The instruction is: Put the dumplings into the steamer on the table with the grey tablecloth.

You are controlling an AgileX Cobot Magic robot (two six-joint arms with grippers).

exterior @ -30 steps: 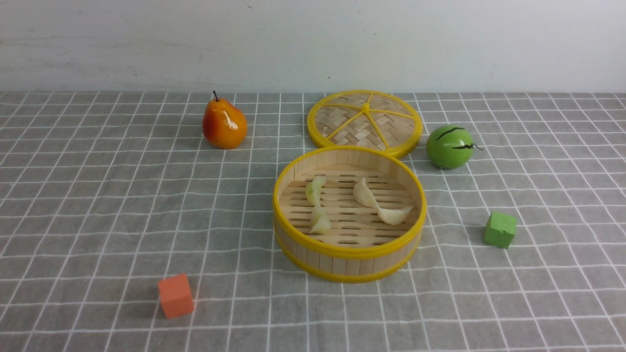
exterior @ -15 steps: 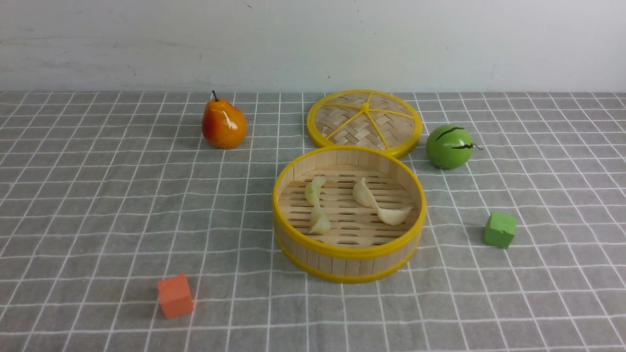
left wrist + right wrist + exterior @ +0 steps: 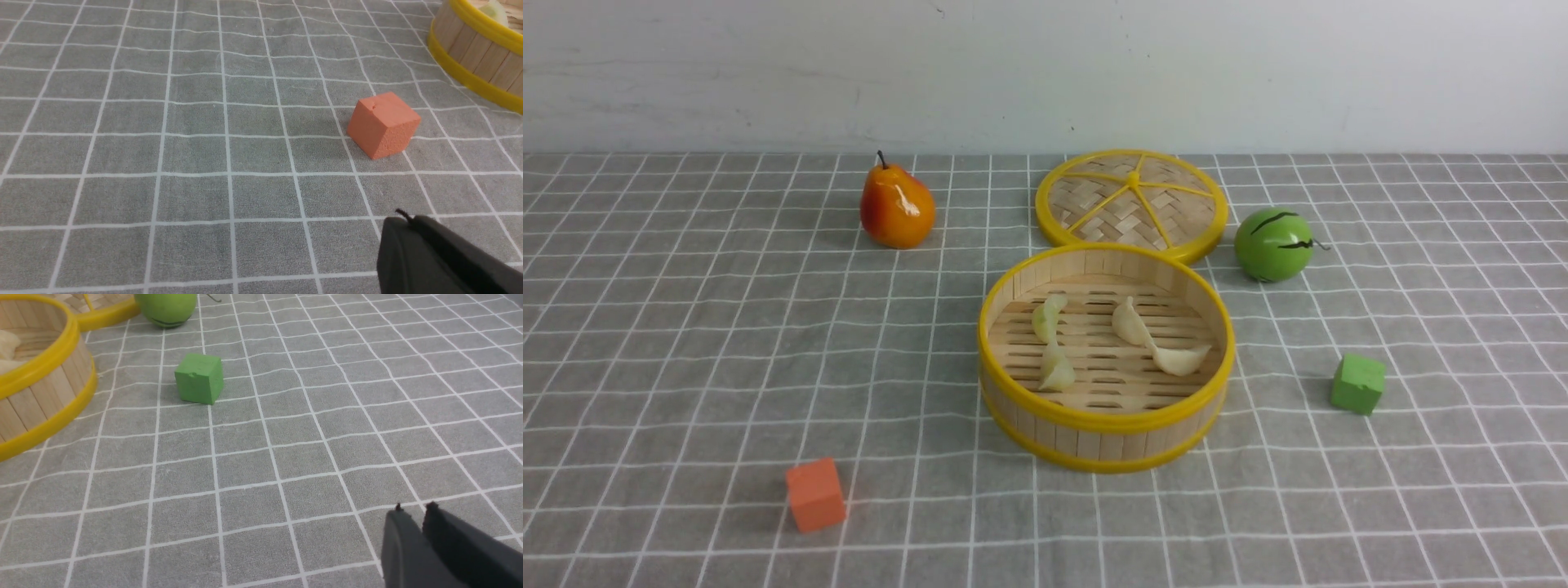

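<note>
The steamer [image 3: 1106, 425] stands in the middle of the grey tablecloth [image 3: 686, 343]. All the dumplings lie on its slat floor: two pale greenish ones [image 3: 1049, 317] [image 3: 1057, 370] on the left and two cream-white ones [image 3: 1129, 321] [image 3: 1181, 359] on the right. Neither arm shows in the front view. My left gripper [image 3: 406, 220] is shut and empty over bare cloth, with the steamer's wall [image 3: 474, 57] far off. My right gripper [image 3: 412, 510] is shut and empty over bare cloth; the steamer's rim [image 3: 41, 363] is far from it.
The woven lid [image 3: 1131, 204] lies behind the steamer. An orange pear [image 3: 897, 208] stands at the back left, a green round fruit [image 3: 1272, 245] at the back right. An orange cube [image 3: 815, 494] [image 3: 384, 124] sits front left, a green cube [image 3: 1357, 383] [image 3: 199, 378] to the right.
</note>
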